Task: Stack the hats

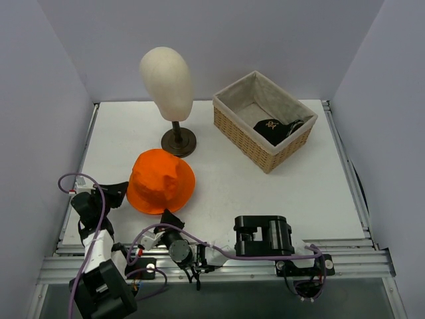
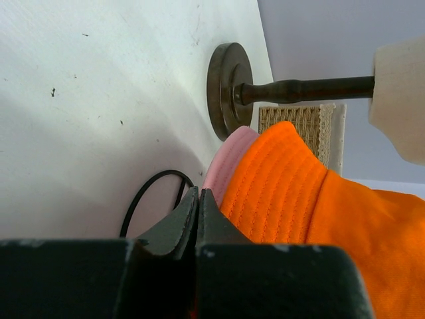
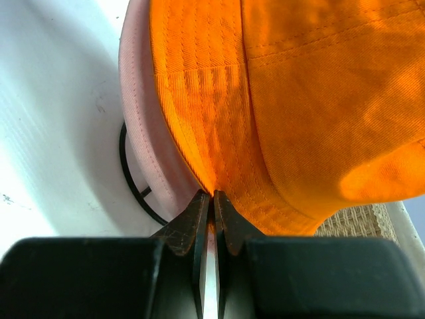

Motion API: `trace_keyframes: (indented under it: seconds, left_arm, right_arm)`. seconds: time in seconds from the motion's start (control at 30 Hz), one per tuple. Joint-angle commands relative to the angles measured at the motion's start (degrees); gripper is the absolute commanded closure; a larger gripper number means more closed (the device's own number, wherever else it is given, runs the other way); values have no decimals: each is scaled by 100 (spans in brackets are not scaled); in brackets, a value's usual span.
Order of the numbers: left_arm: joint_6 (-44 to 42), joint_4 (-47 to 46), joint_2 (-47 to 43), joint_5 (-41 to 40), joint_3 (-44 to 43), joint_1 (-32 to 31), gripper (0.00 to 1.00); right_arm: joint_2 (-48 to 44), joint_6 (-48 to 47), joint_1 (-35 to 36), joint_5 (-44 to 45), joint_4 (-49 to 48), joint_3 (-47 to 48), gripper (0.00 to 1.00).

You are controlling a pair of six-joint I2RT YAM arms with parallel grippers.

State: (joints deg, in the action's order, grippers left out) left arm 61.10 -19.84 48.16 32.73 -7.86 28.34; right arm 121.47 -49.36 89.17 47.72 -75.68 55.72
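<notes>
Two hats sat stacked just on the near side of the head (image 1: 166,81): orange hat (image 1: 161,181) over pink hat (image 2: 229,156), only the pink brim showing. In the basket (image 1: 240,131), right of the head, lay the black cap (image 1: 269,127); I saw no fourth hat. I found the left gripper (image 2: 198,193) and right gripper (image 3: 213,195) both closed, tips at the orange brim; whether fabric was pinched, I could not tell.

Risk, my judgement: pulling away with cloth caught would drag the soft top hat off the pink one.

Orange: stitched twill, floppy, creased crown. Basket: stiff wicker, cloth-lined. Head: smooth, egg-shaped.
</notes>
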Motion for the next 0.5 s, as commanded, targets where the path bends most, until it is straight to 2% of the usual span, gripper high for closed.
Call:
trace_keyframes:
  seconds: [0.0,0.1,0.2,0.33,0.47]
  left_arm:
    - [-265,-143,140,-346,21,40,98]
    - [-318,-257,325,-373,39,31,98]
    - [-318,-459,536,-320,30,31,98]
    - [-309,-627,686,-241,-23,40,98]
    - [-327,-627,616,-180,-110,31,98]
  right_arm:
    - [158,164,-13,141,124,158,100]
    - [132,155,-5,176,54,149,96]
    - [0,138,-4,202,-131,44,80]
    - [-316,243,13,176,-289,-167,68]
    - [-825,524,22,44,-281,-430,65]
